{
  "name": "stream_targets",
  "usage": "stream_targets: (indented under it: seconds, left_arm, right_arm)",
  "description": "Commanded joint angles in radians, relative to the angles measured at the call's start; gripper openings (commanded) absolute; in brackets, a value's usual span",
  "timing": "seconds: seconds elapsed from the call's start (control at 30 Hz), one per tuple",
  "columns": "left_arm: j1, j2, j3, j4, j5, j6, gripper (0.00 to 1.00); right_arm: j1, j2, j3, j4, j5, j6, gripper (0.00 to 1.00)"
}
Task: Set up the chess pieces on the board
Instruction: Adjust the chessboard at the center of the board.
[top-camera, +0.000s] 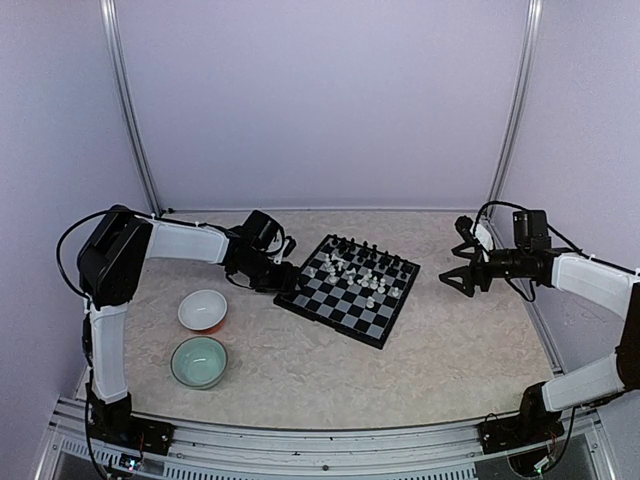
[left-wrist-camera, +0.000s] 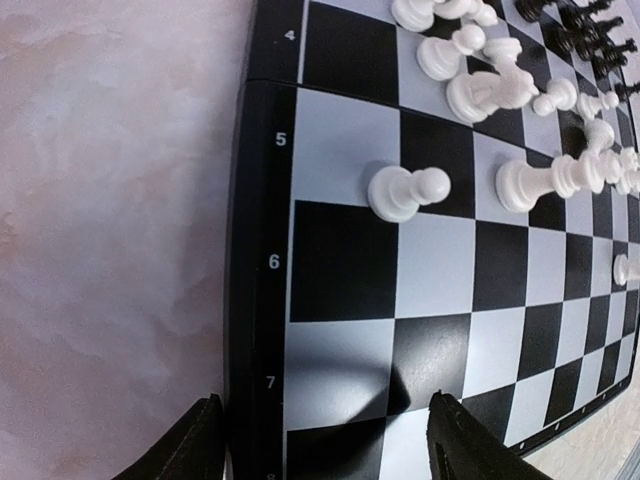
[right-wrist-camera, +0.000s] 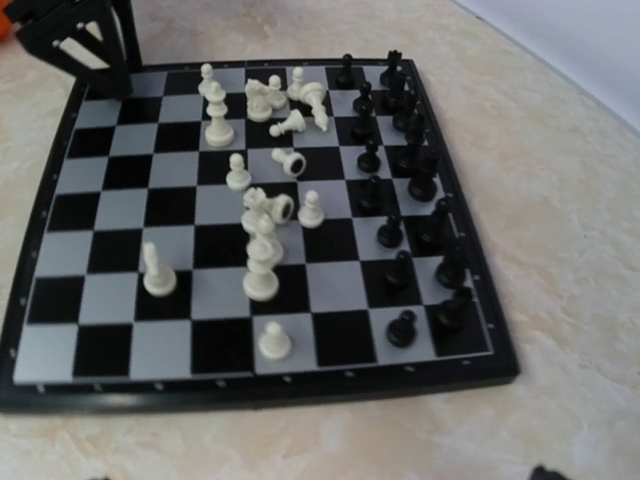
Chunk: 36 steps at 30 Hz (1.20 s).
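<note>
Nearest the arm bases, a pale green bowl (top-camera: 198, 360) sits on the marbled counter (top-camera: 450, 350). A white bowl (top-camera: 203, 310) with orange on its outside sits just beyond it at 12 o'clock. Mid-counter lies the chessboard (top-camera: 372, 325), turned cornerwise.

The left jaws hang at its 9 o'clock corner, fairly wide and holding nothing: one finger (left-wrist-camera: 190, 450) is outside the black rim (left-wrist-camera: 262, 330), the other over the squares. White numerals 4, 5, 6, 7 run along that rim.

Of the chess pieces (top-camera: 360, 270), the black stand in two rows along the far 1 o'clock edge. The white crowd the middle, several toppled. One white pawn (left-wrist-camera: 405, 190) stands upright near row 5.

The right jaws hover at 3 o'clock, well apart from the chessboard, spread wide and empty.
</note>
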Motion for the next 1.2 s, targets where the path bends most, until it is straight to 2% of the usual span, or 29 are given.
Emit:
stream_targets:
  seconds: [0.0, 0.2, 0.57, 0.7, 0.77, 0.87, 0.93, 1.03, 1.17]
  left_arm:
    - [-0.061, -0.012, -0.033, -0.08, 0.023, 0.003, 0.68]
    - [-0.095, -0.03, -0.053, -0.078, 0.026, -0.004, 0.68]
    - [-0.138, -0.069, -0.086, -0.055, 0.023, -0.032, 0.67]
    - [-0.149, -0.086, -0.115, -0.028, 0.03, -0.057, 0.66]
    - [-0.16, -0.099, -0.136, -0.006, 0.036, -0.074, 0.66]
    - [-0.181, -0.115, -0.163, 0.017, 0.033, -0.094, 0.63]
    - [-0.201, -0.122, -0.177, 0.024, 0.02, -0.106, 0.61]
    - [-0.228, -0.136, -0.205, 0.052, 0.008, -0.127, 0.61]
    - [-0.244, -0.151, -0.25, 0.113, 0.012, -0.169, 0.6]
  right_arm:
    - [0.007, 0.019, 0.03, -0.015, -0.016, 0.0, 0.89]
    - [0.007, 0.053, 0.044, -0.009, 0.012, 0.037, 0.89]
    - [-0.034, 0.24, 0.172, -0.077, 0.2, 0.289, 0.85]
    - [-0.035, 0.303, 0.194, -0.092, 0.2, 0.364, 0.84]
    - [-0.035, 0.35, 0.212, -0.107, 0.191, 0.384, 0.79]
    - [-0.035, 0.413, 0.25, -0.13, 0.197, 0.392, 0.62]
    - [-0.036, 0.441, 0.26, -0.126, 0.184, 0.406, 0.56]
    - [-0.035, 0.489, 0.288, -0.125, 0.153, 0.439, 0.49]
    - [-0.031, 0.566, 0.349, -0.14, 0.128, 0.464, 0.45]
